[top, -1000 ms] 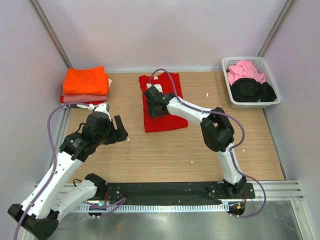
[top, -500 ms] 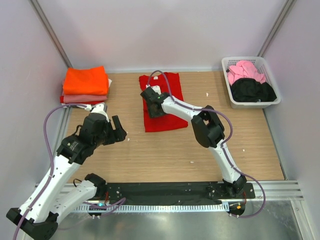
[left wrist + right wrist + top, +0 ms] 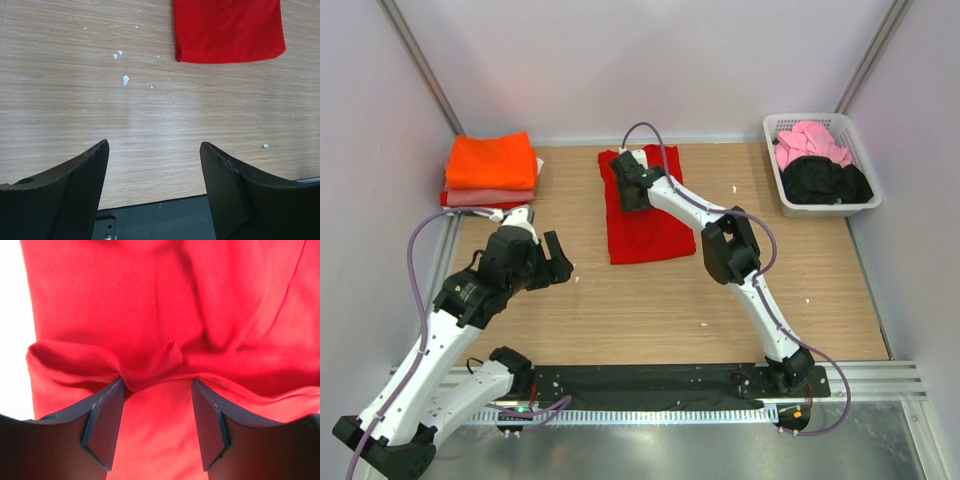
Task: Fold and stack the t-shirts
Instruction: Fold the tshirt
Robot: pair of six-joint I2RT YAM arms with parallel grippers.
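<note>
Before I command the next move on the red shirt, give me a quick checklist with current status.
1. Right gripper on the red t-shirt: ok, its fingers straddle a raised fold.
2. Right jaws closed on that fold: not ok, they stand apart.
3. Left gripper free: ok, open, nothing between its fingers, above bare table.
4. Shirt's near edge lying flat: ok in the left wrist view.
5. Stack topped by the orange t-shirt tidy: ok.

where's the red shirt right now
Top view: the red t-shirt lies at the far middle of the table, under the right gripper, between the orange stack at left and white basket at right.
</note>
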